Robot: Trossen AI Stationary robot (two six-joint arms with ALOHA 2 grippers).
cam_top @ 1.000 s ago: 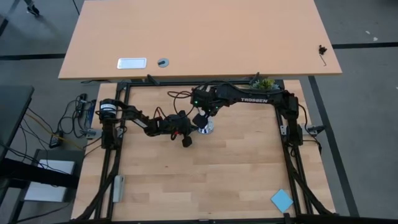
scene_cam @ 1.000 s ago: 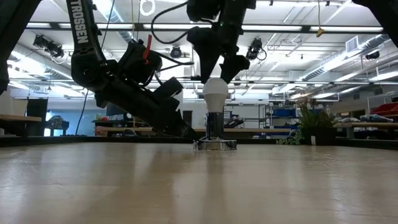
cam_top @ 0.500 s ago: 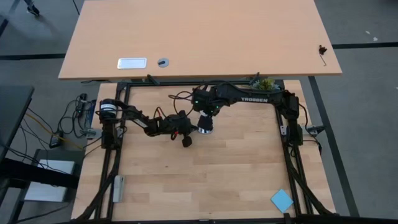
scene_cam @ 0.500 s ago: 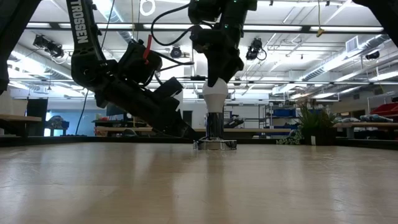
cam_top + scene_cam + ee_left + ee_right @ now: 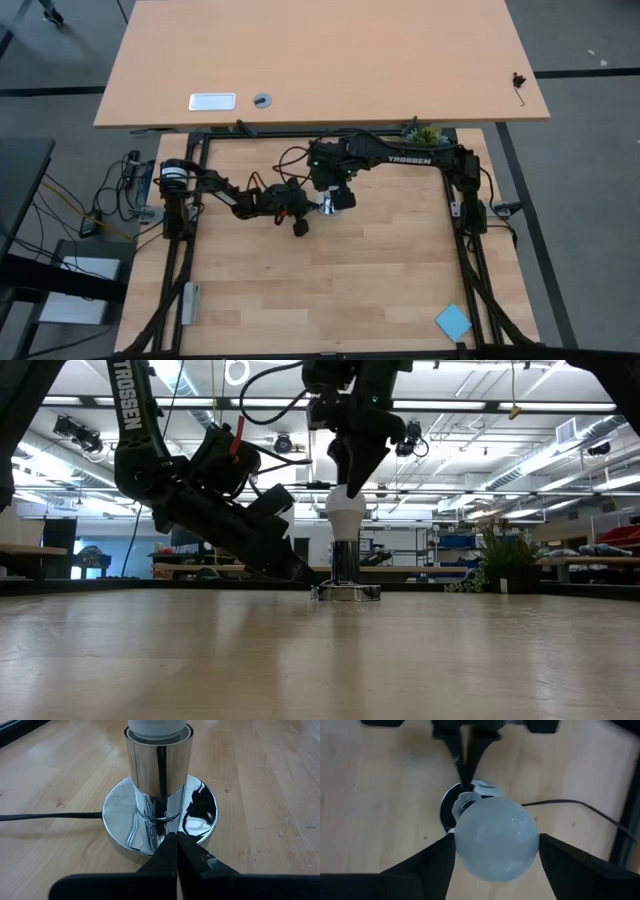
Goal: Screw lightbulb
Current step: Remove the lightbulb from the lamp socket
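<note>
while the lightbulb (image 5: 496,838) stands upright in the chrome socket (image 5: 159,775), the right hand (image 5: 495,851) reaches down over it, fingers (image 5: 432,862) clamped against its sides; the left hand (image 5: 176,851), fingers pressed together, touches the socket base.

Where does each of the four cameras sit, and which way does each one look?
High: above, straight down; table, both arms.
Low: table height, level; lightbulb in socket base, arms above.
Left wrist: past shut left hand, pressing the base's edge.
Right wrist: down on the bulb; right hand fingers touch it.
All share the lamp.
</note>
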